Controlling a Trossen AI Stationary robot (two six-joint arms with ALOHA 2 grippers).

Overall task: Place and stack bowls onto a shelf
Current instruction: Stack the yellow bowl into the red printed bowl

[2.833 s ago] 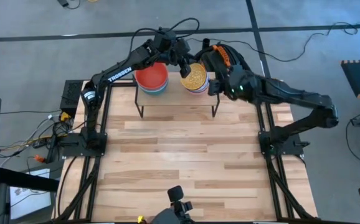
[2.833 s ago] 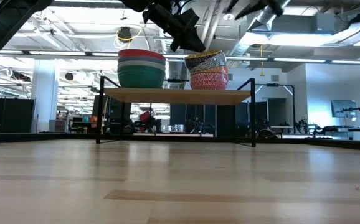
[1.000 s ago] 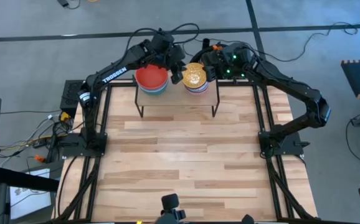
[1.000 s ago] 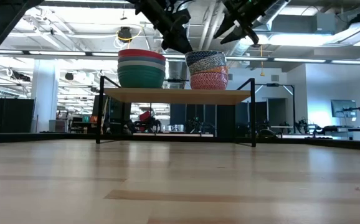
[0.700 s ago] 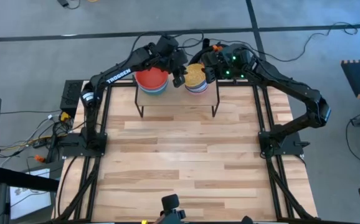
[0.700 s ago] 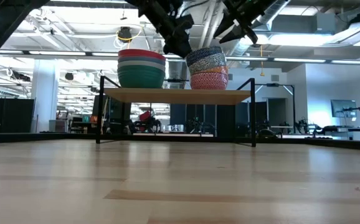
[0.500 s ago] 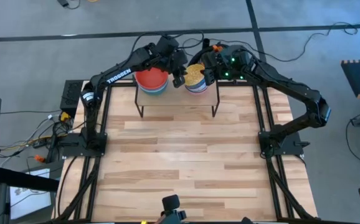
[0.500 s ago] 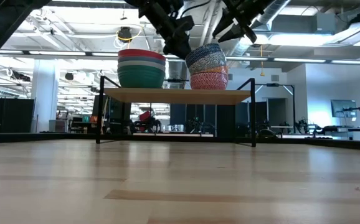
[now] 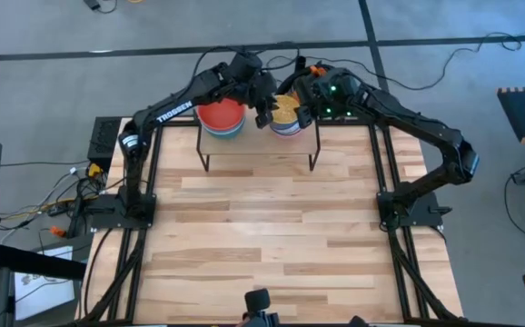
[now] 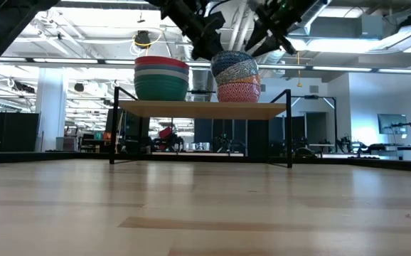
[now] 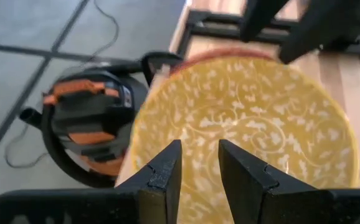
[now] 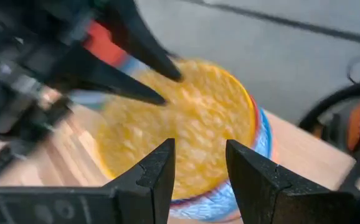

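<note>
The shelf [image 10: 202, 109] stands at the table's far edge and carries two stacks of bowls. The left stack [image 9: 222, 116] has a red bowl on top. On the right stack [image 10: 238, 92] the top bowl [image 9: 285, 113] is yellow-patterned inside, and in the low view [image 10: 234, 65] its outer wall looks blue-patterned. It sits tilted on a pink-patterned bowl and another beneath it. My left gripper [image 9: 264, 107] is partly open at this top bowl, on the side nearest the left stack. My right gripper [image 9: 306, 102] hovers open just above the bowl's opposite side. My left gripper is by the yellow-patterned bowl's rim [image 11: 136, 143], on the side toward the left stack. The fingers [image 11: 161, 174] slant down from the far left. The gripper hides whether one finger is inside the bowl. The bowl rests tilted on the stack below.
A black and orange machine [image 11: 86, 124] stands on the floor beyond the table's far edge. The wooden tabletop [image 9: 272, 236] stretches in front of the shelf. Cables lie on the floor at the far side and the left side.
The top bowl of the right stack was level a second ago. It has tipped and now sits tilted. The bowls under it have stayed where they were.
</note>
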